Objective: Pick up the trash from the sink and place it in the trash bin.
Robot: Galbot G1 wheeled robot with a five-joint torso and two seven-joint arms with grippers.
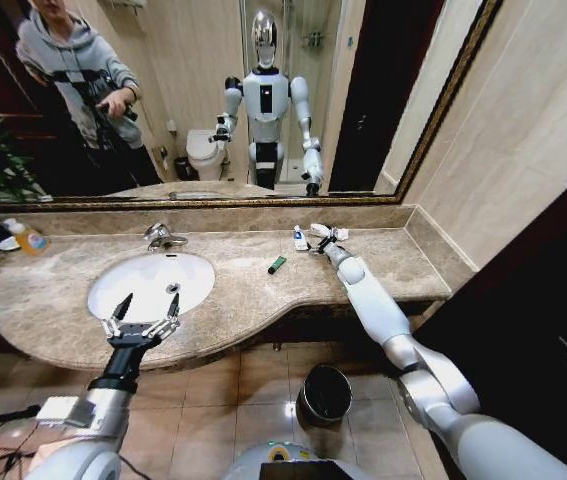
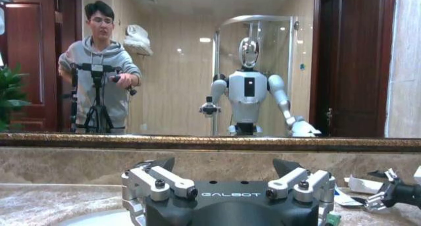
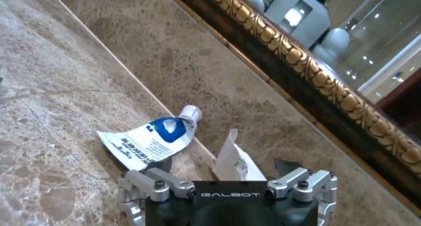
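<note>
From the head camera, the white oval basin of the sink sits in a beige-brown marble counter, with a chrome faucet at its back edge. The left gripper hovers over the near rim of the basin, its two dark-tipped fingers spread apart and holding nothing. The right arm reaches far across the counter to the back wall, where the right gripper lies among white trash pieces. Whether its fingers are apart or together cannot be told here. A small white tube with a blue mark stands just beside it, and a short dark green stick lies on the marble between basin and gripper, apart from both. On the tiled floor below the counter edge stands the small round dark trash bin with a shiny rim. An orange-liquid bottle with a white top rests at the far left of the counter.

In the left wrist view, the left gripper faces the gold-framed mirror with its jaws wide apart. The right gripper shows far off beside white scraps.

In the right wrist view, the right gripper sits low over the marble. A flattened white tube with a blue label lies just ahead of one finger, and a flat white packet lies between the fingers, which stand apart on either side of it.
</note>
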